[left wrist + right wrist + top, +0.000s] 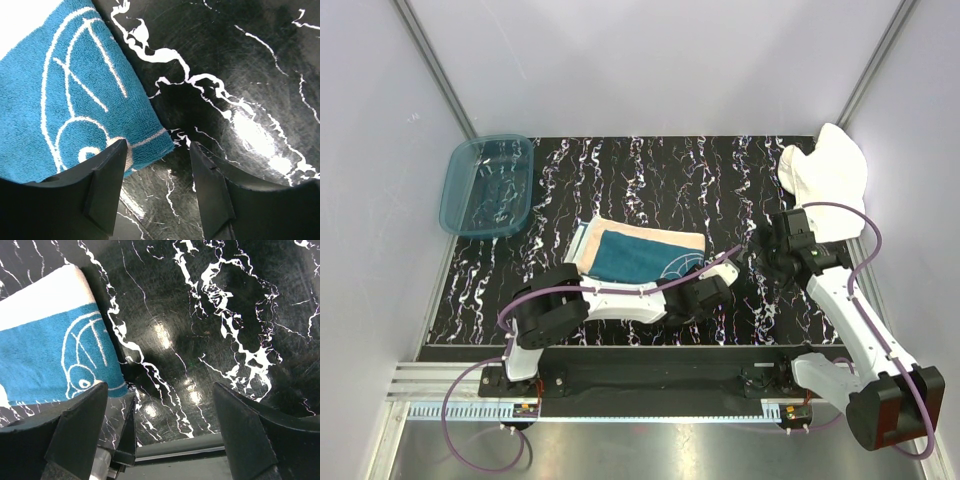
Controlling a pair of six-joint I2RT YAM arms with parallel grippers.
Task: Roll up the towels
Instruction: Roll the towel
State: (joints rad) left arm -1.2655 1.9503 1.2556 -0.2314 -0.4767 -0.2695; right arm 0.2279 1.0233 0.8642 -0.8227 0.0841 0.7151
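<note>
Teal tub (487, 185) far left. Patterned towel (640, 250) flat mid-table; from above the left arm hides its near edge. Left gripper (157, 146) part open, empty, at the towel's near right corner, seen only in its wrist view; contact unclear. Right gripper (160, 390) spread wide, empty, over bare table (215, 315). White towel (828, 170) crumpled far right, top view only.

Teal tub (487, 186) — marbled black table (650, 170)

The left claw (157, 150) hangs open over the black marbled bench (240, 75), one finger (107, 185) just above the corner of the teal towel (65, 100) with white line print
</note>
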